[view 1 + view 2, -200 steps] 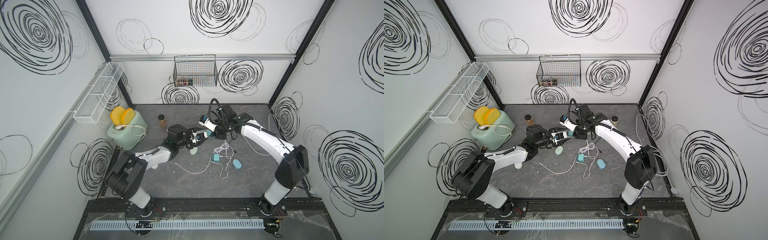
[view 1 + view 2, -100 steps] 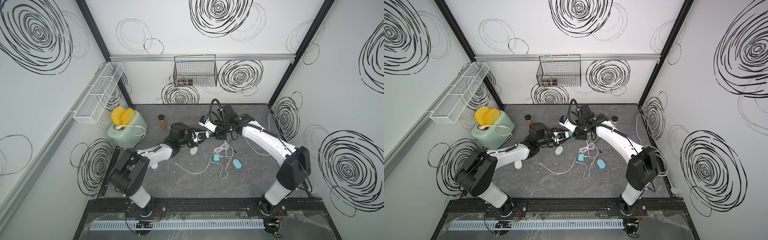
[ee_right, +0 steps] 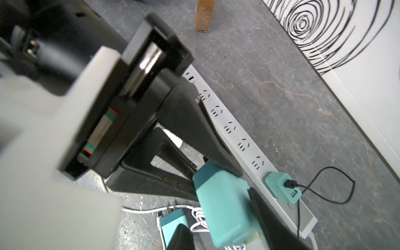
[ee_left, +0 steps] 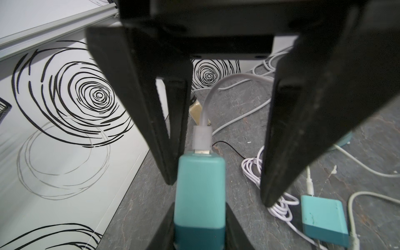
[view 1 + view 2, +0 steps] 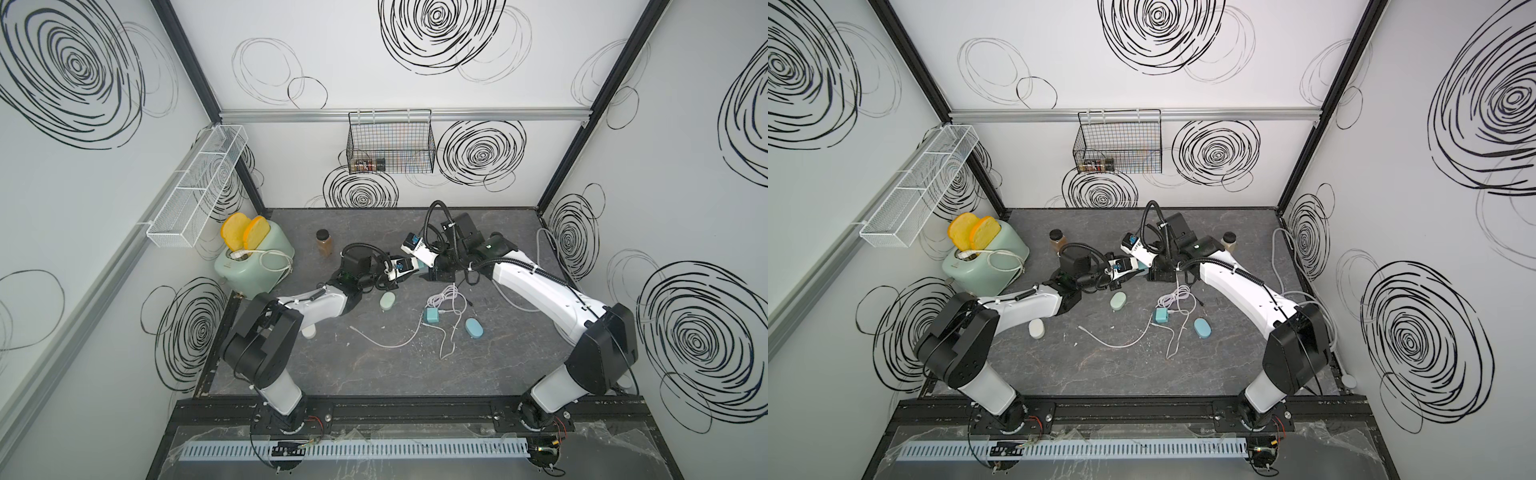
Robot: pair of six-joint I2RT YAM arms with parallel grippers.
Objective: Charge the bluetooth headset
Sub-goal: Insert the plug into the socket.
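- Since the frames a second ago, the left gripper [image 4: 200, 216] is reaching farther toward the right arm and is now clamping shut, while the right gripper [image 4: 218, 190] is standing with its jaws spread wider.
- At far left, a smooth, rounded mint toaster [image 5: 253, 266] is holding two yellow toast slices, with a white cord looping over it.
- A small brown jar [image 5: 324, 243] is standing upright just right of the toaster.
- A pale green oval case [image 5: 387, 300], glossy and pebble-shaped, is lying on the grey, veined tabletop [image 5: 374, 374]. Whether it holds the headset cannot be told.
- The left gripper's fingers are gripping the teal adapter [image 4: 199, 190], a matte block with rounded corners, off the tabletop at centre.
- A translucent white USB plug [image 4: 202, 138] is sitting in the adapter's end face, its cable arching away.
- The right gripper's black wedge-shaped fingers are flanking that plug, open; contact with the adapter cannot be told.
- A second teal adapter [image 4: 324, 218] is lying flat beside a coiled white cable [image 4: 279, 207].
- A blue oval case [image 5: 473, 328] is lying farther right.
- A long, flat white power strip [image 3: 238, 138] is carrying a third teal adapter [image 3: 281, 187] with a thin black lead.
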